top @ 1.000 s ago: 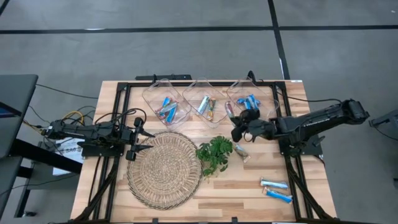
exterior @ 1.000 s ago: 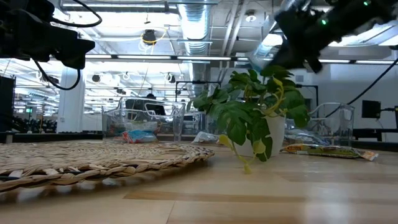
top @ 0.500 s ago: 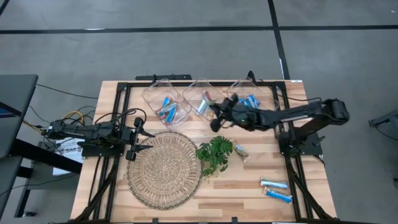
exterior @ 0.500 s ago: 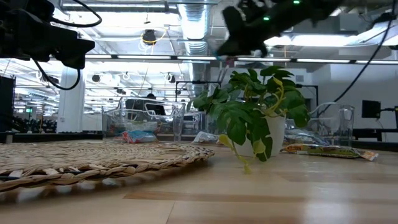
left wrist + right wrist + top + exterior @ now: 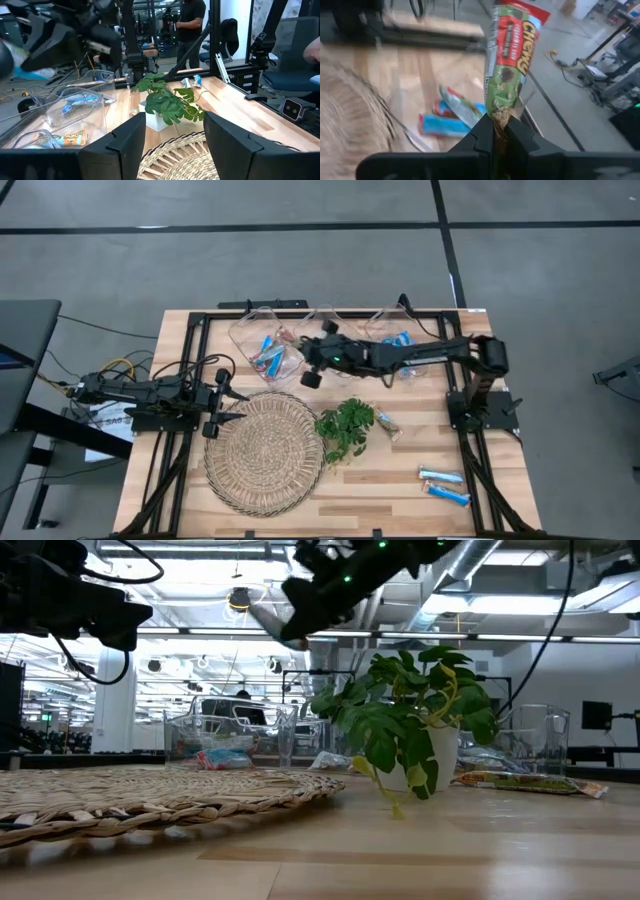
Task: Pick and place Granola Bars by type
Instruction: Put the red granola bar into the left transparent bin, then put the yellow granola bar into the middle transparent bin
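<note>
Sorting judged partly done: blue-and-white granola bars [image 5: 268, 352] already in the left clear bin [image 5: 243, 332], more blue ones [image 5: 402, 340] in the right clear bin [image 5: 385, 320], contents of the middle bin hidden under the arm. Left to do: two blue bars [image 5: 443, 485] lying loose on the tabletop [image 5: 400, 500] near its front right corner, plus one multicoloured bar [image 5: 389, 423] just beside the leafy sprig [image 5: 345, 428]. Woven mat [image 5: 265, 452] bare of bars.

Right pincer [image 5: 500, 131] reached across over the row of bins, above the left one, pressed together and pinching the tail end of a red-and-green wrapped bar [image 5: 511, 60] that stood up between the fingers; below it, blue bars visible in the bin. Possibly the wrong bin for that type, though hard to confirm from above.

Left pincer [image 5: 172, 135] parked at the left edge beside the mat, fingers spread, holding nothing
</note>
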Motion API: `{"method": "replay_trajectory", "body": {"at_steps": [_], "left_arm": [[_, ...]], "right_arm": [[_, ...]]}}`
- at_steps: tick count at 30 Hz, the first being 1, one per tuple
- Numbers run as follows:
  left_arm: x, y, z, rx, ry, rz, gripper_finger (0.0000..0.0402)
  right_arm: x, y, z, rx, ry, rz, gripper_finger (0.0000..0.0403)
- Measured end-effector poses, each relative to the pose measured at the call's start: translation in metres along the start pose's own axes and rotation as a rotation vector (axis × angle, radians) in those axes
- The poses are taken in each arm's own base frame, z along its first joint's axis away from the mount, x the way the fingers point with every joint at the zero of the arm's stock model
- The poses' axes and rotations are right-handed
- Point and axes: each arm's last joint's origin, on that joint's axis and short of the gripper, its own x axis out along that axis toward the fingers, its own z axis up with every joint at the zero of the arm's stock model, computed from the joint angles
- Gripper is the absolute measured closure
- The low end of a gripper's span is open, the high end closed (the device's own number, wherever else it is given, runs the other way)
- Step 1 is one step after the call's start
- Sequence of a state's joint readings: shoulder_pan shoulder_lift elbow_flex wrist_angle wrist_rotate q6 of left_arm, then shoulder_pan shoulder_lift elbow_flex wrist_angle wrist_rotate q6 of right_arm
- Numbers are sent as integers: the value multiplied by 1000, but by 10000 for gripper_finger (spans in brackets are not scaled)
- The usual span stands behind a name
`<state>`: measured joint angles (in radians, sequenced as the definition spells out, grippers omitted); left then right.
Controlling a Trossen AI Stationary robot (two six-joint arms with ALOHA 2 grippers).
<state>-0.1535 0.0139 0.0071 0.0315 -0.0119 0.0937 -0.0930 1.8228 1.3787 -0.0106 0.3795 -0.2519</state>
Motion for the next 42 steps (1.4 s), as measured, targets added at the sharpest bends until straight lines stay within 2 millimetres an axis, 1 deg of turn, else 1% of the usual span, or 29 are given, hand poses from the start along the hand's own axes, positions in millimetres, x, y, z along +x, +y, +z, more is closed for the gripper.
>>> {"method": "replay_trajectory", "body": {"at_steps": [3,4,6,7,9,14,15,17,19,23,28,31,35,42], "left_arm": [[0,0,0,0,0,0,208],[0,0,0,0,0,0,208],[0,0,0,0,0,0,208],[0,0,0,0,0,0,208],[0,0,0,0,1,0,208],[0,0,0,0,0,0,208],[0,0,0,0,0,0,208],[0,0,0,0,1,0,208],[0,0,0,0,0,0,208],[0,0,0,0,0,1,208],[0,0,0,0,0,1,208],[0,0,0,0,0,1,208],[0,0,0,0,0,1,208],[0,0,0,0,0,1,208]], "right_arm": [[15,-2,7,-58,41,0,382],[19,-2,6,-87,71,7,381],[30,-2,10,-126,75,16,381],[33,-3,8,-156,105,23,382],[43,-3,10,-200,106,23,384],[57,0,5,-308,148,36,386],[61,0,4,-311,145,35,386],[66,2,-5,-326,196,52,385],[72,4,-7,-323,201,65,384],[76,6,-9,-323,209,86,384],[75,10,-13,-321,229,133,386],[75,10,-14,-301,239,134,381],[75,9,-14,-304,248,103,355],[75,8,-13,-310,248,92,289]]}}
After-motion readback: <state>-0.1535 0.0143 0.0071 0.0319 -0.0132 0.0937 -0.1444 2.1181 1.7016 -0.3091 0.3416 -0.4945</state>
